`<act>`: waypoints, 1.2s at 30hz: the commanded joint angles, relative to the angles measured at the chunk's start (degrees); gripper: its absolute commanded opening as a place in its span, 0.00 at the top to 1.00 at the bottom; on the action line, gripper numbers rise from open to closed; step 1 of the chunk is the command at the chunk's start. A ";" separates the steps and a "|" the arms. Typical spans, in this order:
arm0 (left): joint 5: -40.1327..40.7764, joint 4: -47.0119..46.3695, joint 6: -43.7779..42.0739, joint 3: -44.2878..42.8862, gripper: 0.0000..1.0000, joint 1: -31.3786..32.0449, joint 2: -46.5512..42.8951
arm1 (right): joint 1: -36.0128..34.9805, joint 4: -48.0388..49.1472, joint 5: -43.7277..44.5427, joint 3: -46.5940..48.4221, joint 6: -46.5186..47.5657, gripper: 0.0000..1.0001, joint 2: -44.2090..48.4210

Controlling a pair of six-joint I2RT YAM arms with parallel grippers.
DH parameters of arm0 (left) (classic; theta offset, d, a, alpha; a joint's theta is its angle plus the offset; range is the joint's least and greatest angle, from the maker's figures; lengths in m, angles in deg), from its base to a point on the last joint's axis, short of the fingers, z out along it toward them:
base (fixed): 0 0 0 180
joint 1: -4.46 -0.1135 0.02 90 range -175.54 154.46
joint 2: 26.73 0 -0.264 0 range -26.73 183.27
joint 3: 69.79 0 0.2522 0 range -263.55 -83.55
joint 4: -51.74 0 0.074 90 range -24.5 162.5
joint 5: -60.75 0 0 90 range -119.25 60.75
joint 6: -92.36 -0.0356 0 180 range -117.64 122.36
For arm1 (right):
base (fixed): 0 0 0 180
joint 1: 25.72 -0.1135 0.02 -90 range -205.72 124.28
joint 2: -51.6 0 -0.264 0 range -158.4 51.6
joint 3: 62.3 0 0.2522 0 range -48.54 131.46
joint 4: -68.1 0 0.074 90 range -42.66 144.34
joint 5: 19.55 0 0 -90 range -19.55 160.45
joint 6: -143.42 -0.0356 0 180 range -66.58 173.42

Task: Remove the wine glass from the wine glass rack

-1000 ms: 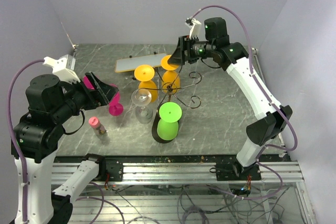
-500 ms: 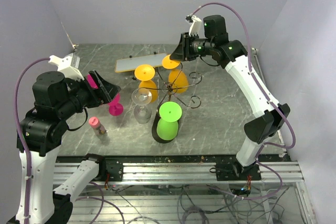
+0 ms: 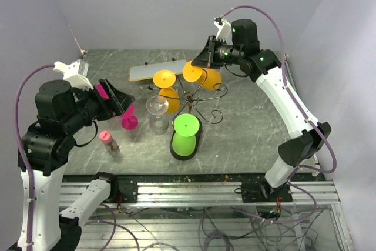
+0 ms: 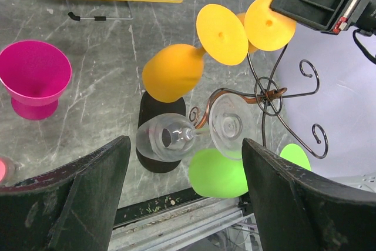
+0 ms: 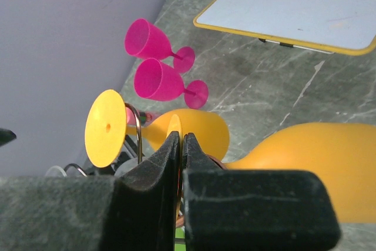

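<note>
The right fingers (image 5: 158,168) pinch shut on the foot of the orange wine glass (image 3: 210,78) at the far top of the wine glass rack (image 4: 267,93). Its stem lies nearly level, bowl pointing away from the rack. A second orange glass (image 4: 173,72), a clear glass (image 4: 167,139) and a green glass (image 3: 186,133) crowd the rack's other sides. The left fingers (image 4: 88,192) gape wide, empty, left of the rack.

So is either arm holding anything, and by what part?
The right fingers pinch an orange glass by its foot's edge; the left fingers hold nothing.

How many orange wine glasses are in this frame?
2. One orange glass hangs on the wine glass rack's left side; the other orange glass is at the rack's far side, its foot pinched by the right gripper. None seems hidden.
</note>
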 commanded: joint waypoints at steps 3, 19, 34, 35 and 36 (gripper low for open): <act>-2.43 -2.25 0.92 -0.32 0.13 -0.24 -0.29 | 0.58 6.59 4.14 -6.68 -15.07 1.00 4.68; -2.93 -2.50 1.50 -2.02 0.13 -0.24 0.23 | 7.96 14.37 -1.67 -17.69 -33.85 1.00 11.70; -2.75 -2.94 1.92 -3.35 0.13 -0.24 0.94 | 5.14 14.82 -7.60 -17.10 -35.75 1.00 14.65; -2.90 -3.25 2.06 -3.28 0.13 -0.24 0.94 | 4.54 14.60 -7.35 -16.45 -35.60 1.00 14.08; -3.23 -3.62 2.23 -3.20 0.13 -0.24 1.01 | 4.02 14.18 -6.96 -15.74 -35.45 1.00 13.67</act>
